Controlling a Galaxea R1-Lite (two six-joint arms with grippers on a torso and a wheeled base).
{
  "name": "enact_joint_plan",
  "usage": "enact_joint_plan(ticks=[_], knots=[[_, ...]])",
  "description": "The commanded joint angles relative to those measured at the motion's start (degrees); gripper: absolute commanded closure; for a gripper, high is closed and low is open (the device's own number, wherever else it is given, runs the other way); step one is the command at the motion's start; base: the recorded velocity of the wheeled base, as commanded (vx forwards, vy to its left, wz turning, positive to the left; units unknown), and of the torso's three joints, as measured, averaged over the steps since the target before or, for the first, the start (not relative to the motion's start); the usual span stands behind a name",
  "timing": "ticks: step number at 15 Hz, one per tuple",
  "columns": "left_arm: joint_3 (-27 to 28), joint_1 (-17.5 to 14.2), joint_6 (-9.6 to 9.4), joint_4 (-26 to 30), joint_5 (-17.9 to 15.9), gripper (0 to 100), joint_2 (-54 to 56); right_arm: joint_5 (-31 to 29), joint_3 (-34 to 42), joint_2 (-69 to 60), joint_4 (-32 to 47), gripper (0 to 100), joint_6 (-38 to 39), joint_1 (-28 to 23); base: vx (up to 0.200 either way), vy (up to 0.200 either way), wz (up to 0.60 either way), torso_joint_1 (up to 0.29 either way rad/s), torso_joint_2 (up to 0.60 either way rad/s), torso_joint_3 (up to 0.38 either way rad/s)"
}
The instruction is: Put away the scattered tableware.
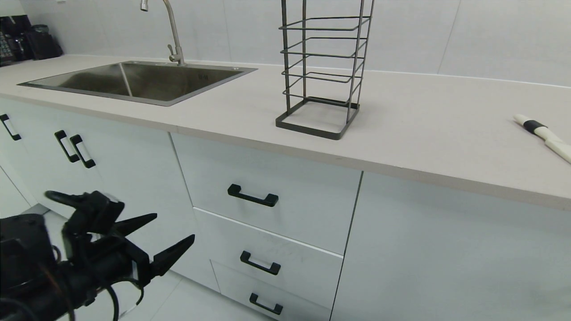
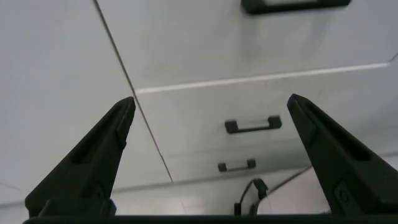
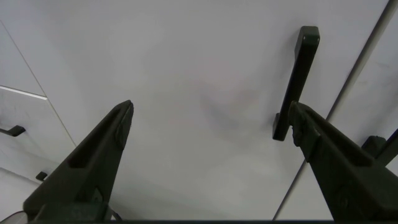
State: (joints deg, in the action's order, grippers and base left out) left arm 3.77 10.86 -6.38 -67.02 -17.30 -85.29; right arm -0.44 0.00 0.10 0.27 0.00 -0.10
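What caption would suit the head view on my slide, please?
Open left gripper low before the drawers; above, a counter with sink, wire rack and white utensil.

A pale stone-look tabletop point(image 1: 424, 120) runs along a wall of large light grey tiles point(image 1: 468, 40). A steel sink point(image 1: 178, 84) with a curved faucet point(image 1: 173, 35) is set into its left part. Below are white cabinet doors point(image 1: 125, 165) and three stacked drawers point(image 1: 285, 214), all with black bar handles point(image 1: 252, 196). The floor point(image 1: 178, 298) is pale tile. Dark appliances point(image 1: 26, 40) stand at the far left corner.
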Motion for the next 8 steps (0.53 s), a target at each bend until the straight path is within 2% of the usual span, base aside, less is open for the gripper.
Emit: enact_joint_plan(ticks=[1, 4, 6, 7, 8], knots=[[-3.8, -0.3, 0.14, 0.6, 0.5, 0, 20.2, -0.1, 0.0, 0.0, 0.0, 0, 0.0, 0.0, 0.0, 0.0, 0.0, 0.0, 0.0, 0.0], [-3.8, -2.9, 0.4, 5.2, 0.6, 0, 34.8, 0.0, 0.0, 0.0, 0.0, 0, 0.0, 0.0, 0.0, 0.0, 0.0, 0.0, 0.0, 0.0], [-3.3, -3.7, 1.19, 18.0, 0.8, 0, 51.7, 0.0, 0.0, 0.1, 0.0, 0, 0.0, 0.0, 0.0, 0.0, 0.0, 0.0, 0.0, 0.0], [-2.4, -3.7, 3.21, 25.6, 0.9, 0, 59.6, 0.0, 0.0, 0.0, 0.0, 0, 0.0, 0.0, 0.0, 0.0, 0.0, 0.0, 0.0, 0.0], [-2.2, -3.7, 3.56, 26.8, 0.9, 0, 60.8, 0.0, 0.0, 0.0, 0.0, 0, 0.0, 0.0, 0.0, 0.0, 0.0, 0.0, 0.0, 0.0]])
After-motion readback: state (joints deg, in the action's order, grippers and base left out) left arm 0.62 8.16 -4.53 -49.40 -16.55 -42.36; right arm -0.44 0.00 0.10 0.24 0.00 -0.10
